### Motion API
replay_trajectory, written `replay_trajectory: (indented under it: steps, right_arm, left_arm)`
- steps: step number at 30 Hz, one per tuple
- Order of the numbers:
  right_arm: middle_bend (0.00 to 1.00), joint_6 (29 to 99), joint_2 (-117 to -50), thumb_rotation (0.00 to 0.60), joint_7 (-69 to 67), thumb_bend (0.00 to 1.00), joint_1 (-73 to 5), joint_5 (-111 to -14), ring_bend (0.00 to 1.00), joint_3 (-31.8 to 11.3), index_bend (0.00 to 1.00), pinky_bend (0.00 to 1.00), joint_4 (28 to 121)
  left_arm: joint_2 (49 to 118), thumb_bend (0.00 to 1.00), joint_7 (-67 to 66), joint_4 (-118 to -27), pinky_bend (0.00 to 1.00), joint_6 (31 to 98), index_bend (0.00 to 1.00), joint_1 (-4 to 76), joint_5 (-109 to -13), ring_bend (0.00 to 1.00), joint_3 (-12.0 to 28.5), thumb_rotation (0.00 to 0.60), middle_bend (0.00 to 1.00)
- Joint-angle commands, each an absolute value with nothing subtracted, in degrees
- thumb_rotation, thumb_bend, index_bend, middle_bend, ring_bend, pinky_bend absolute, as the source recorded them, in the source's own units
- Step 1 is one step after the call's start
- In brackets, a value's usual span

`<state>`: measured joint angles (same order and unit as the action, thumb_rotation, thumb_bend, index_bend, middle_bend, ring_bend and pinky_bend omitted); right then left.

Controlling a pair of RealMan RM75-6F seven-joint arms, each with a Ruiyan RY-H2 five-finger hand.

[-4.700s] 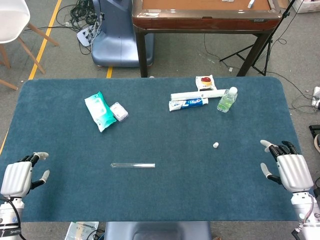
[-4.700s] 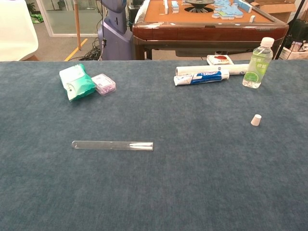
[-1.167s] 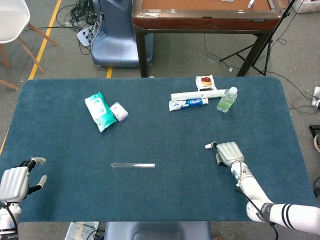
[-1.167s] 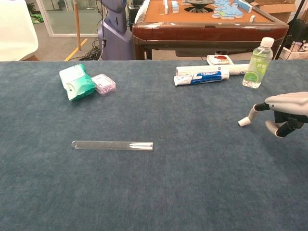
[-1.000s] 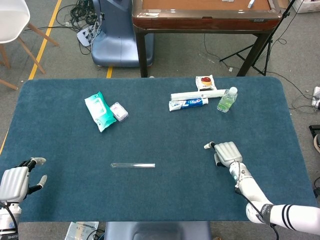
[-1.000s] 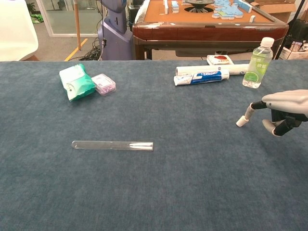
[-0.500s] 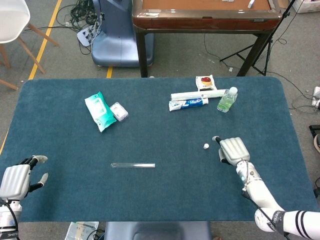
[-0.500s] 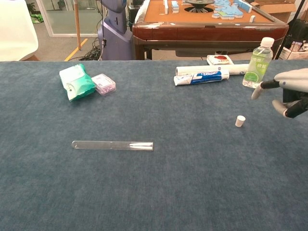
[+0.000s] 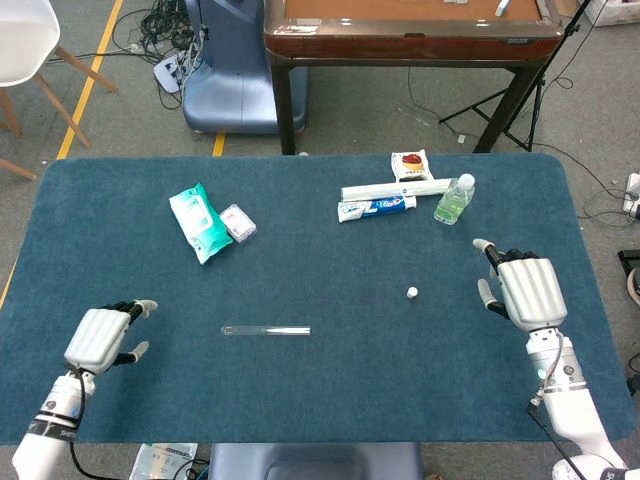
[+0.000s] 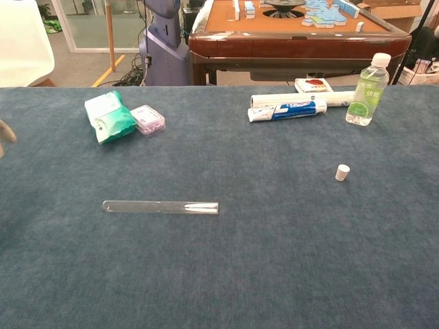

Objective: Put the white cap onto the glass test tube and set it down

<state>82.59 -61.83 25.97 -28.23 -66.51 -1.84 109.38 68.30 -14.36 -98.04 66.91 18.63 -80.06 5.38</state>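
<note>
The glass test tube lies flat on the blue mat, its length running left to right. The small white cap stands alone on the mat well to the right of the tube. My right hand hovers to the right of the cap, fingers apart, holding nothing. My left hand is over the mat left of the tube, empty, its fingers loosely spread. In the chest view only a blurred fingertip of the left hand shows at the left edge.
At the back of the mat sit a green wipes pack, a small purple-white packet, a toothpaste tube, a white roll, a snack packet and a small plastic bottle. A wooden table stands behind.
My right hand has drawn back to the right, away from the cap, which stays where it was nudged. My left hand has moved down and inward toward the tube.
</note>
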Motion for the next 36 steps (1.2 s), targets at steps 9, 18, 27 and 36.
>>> replay_trajectory:
  steps: [9, 18, 27, 36]
  right_arm:
    - [0.53, 82.27, -60.27, 0.600, 22.66, 0.41, -24.64, -68.03, 0.40, -3.38, 0.25, 0.49, 107.35]
    - [0.53, 79.71, -59.74, 0.600, 21.59, 0.41, -23.66, -67.11, 0.40, -4.72, 0.25, 0.49, 105.83]
    - [0.54, 78.31, -59.10, 0.600, 20.42, 0.41, -22.47, -66.70, 0.43, -5.66, 0.25, 0.49, 105.44]
    - [0.54, 77.73, -58.09, 0.600, 19.99, 0.41, -21.25, -66.86, 0.43, -6.25, 0.25, 0.49, 105.76]
  left_arm:
    - [77.09, 0.25, -27.17, -97.12, 0.53, 58.23, 0.29, 27.73, -71.92, 0.44, 7.73, 0.600, 0.43]
    - [82.90, 0.25, -33.83, -95.64, 0.91, 56.43, 0.42, 32.64, -65.24, 0.80, 8.94, 0.600, 0.74]
    - [87.56, 0.25, -38.74, -94.05, 0.97, 55.76, 0.45, 36.64, -57.46, 0.86, 9.46, 0.600, 0.81]
    - [90.61, 0.25, -41.79, -93.30, 0.98, 55.66, 0.44, 40.26, -50.86, 0.88, 9.57, 0.600, 0.82]
